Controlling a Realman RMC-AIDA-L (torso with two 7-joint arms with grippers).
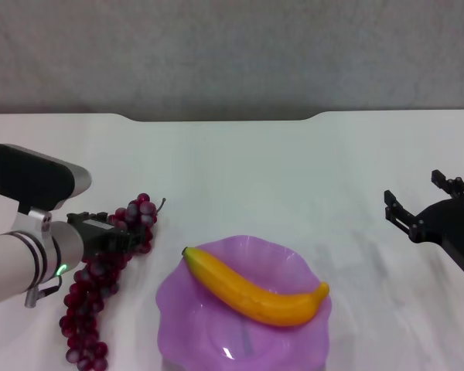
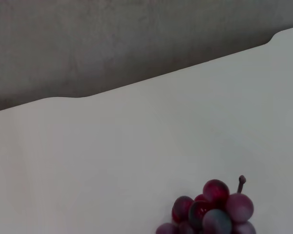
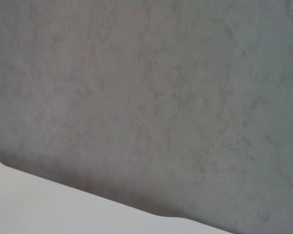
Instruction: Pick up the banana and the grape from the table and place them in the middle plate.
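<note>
The long bunch of dark red-purple grapes lies on the white surface left of the purple scalloped plastic plate (yellow banana inside). The left hand is over its upper end, grip unclear; the bunch is likely floppy, best held mid-cluster. The right hand waits wide.

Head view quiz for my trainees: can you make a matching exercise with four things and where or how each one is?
Things:
1. banana
2. grape
3. left hand
4. right hand

Places:
A. open, off to the right above the table
B. lying across the plate
C. at the upper part of the grape bunch
D. on the table, left of the plate

Pairs: 1-B, 2-D, 3-C, 4-A
</note>
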